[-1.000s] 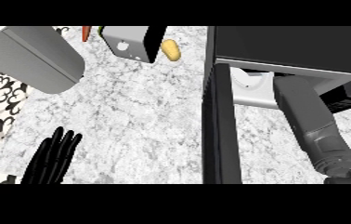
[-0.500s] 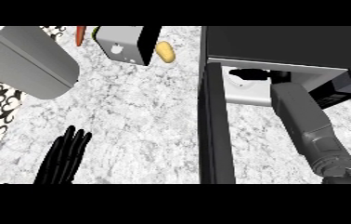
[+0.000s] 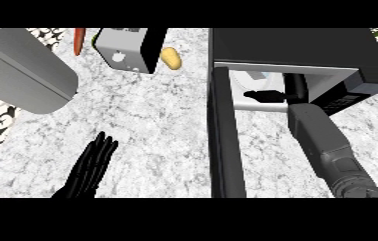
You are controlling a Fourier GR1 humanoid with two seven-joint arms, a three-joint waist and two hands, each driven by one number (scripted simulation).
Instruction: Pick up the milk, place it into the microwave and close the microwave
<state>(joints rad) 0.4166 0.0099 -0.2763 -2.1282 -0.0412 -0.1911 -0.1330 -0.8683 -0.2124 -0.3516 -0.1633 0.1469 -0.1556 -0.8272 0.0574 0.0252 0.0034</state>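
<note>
The microwave (image 3: 295,45) stands at the right with its door (image 3: 224,140) swung open toward me, seen edge-on as a dark strip. Inside, on the white floor of the cavity (image 3: 247,105), a small pale patch that may be the milk (image 3: 255,76) shows behind my right hand (image 3: 264,95). That hand is in the cavity's mouth, its fingers stretched forward with nothing seen in them; the grey forearm runs down to the lower right. My left hand (image 3: 90,166) rests open on the counter at the lower left, fingers straight.
A grey-and-white box with a black side (image 3: 125,50) stands at the back, a yellow potato-like item (image 3: 171,58) beside it and an orange carrot (image 3: 79,40) to its left. A large grey rounded slab (image 3: 29,77) fills the left.
My right hand has drawn back from deep in the microwave toward its opening, so its fingers now show. The left hand has shifted slightly right in the view.
</note>
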